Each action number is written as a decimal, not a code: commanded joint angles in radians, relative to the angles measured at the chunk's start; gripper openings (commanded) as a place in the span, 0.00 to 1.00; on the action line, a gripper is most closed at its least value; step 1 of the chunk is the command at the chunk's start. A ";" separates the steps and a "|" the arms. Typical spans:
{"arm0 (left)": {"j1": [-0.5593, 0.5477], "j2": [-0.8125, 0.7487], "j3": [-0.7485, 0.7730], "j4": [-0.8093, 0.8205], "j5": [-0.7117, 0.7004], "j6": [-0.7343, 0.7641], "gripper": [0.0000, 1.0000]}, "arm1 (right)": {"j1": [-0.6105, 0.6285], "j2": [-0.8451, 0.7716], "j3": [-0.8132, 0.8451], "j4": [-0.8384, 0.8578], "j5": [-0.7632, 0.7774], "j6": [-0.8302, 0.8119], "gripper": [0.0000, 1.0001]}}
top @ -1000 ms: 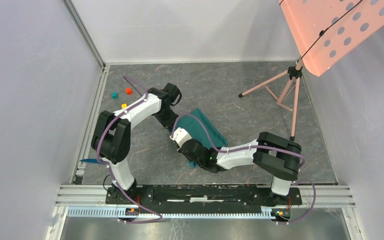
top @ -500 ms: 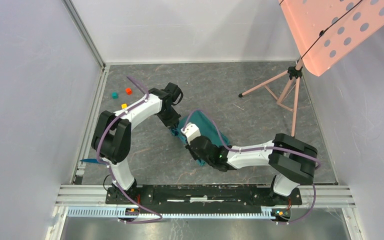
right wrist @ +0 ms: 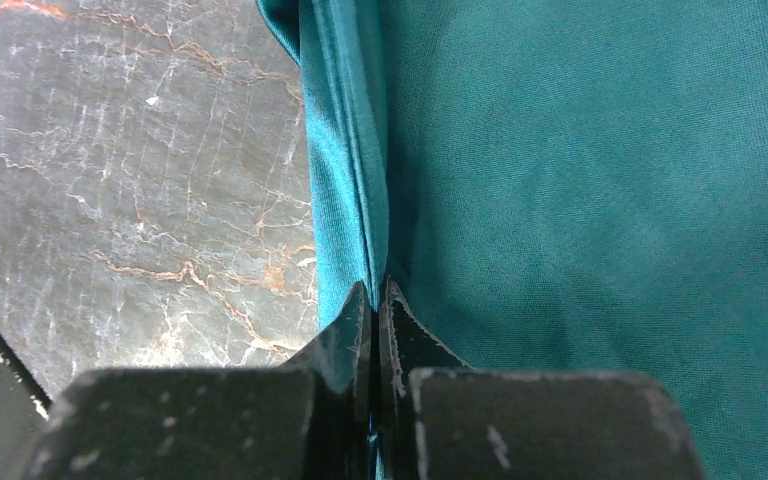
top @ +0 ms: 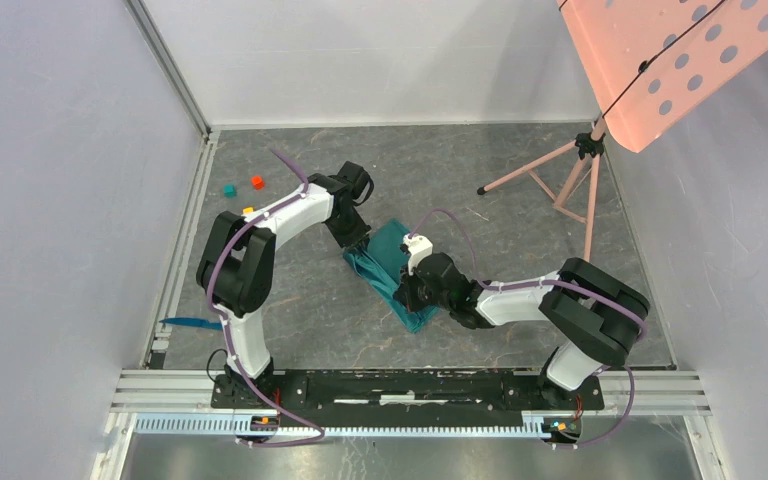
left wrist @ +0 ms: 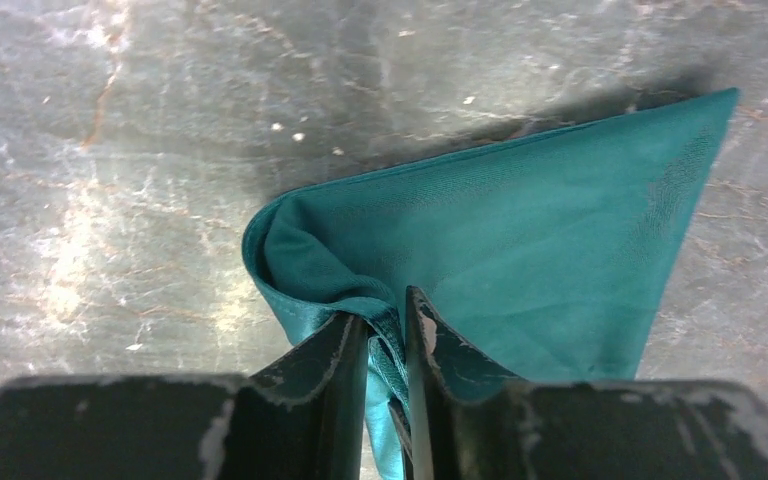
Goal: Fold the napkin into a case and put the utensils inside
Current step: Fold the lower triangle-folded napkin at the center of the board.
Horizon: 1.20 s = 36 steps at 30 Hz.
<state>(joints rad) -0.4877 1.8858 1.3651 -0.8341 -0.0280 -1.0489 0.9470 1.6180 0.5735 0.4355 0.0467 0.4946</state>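
On the table (top: 520, 200), at the centre of the top view, the napkin (top: 385, 260) lies mid-fold.
It forms a strip with its long axis running from upper left to lower right. The left gripper (left wrist: 387, 325) grasps a bunched fold at the upper end, and the right gripper (right wrist: 373, 292) is clenched on the folded edge lower down. To my eye, both should carry the edge over together, taut and parallel, and let go only once it lies flat.

no readable text, labels, or numbers anywhere
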 commanded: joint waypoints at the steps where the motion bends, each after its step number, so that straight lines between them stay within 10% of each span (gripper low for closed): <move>1: -0.011 0.010 0.061 0.059 0.013 0.071 0.30 | -0.028 -0.025 -0.010 0.064 -0.088 0.032 0.00; 14: -0.020 -0.160 -0.044 0.228 0.113 0.186 0.81 | -0.095 -0.023 -0.042 0.087 -0.108 0.038 0.00; 21: 0.010 -0.372 -0.198 0.287 0.104 0.272 0.89 | -0.119 -0.012 -0.041 0.094 -0.123 0.043 0.00; 24: 0.052 -0.406 -0.283 0.330 0.153 0.268 0.85 | -0.122 -0.006 -0.043 0.095 -0.130 0.045 0.00; 32: 0.137 -0.354 -0.416 0.499 0.300 0.224 0.33 | -0.130 -0.014 -0.041 0.089 -0.133 0.036 0.00; 36: 0.137 -0.295 -0.397 0.538 0.320 0.221 0.28 | -0.129 -0.008 -0.041 0.097 -0.149 0.033 0.00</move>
<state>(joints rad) -0.3492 1.5570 0.9432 -0.4084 0.2245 -0.8322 0.8219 1.6180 0.5385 0.4854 -0.0868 0.5312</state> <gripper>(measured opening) 0.287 0.014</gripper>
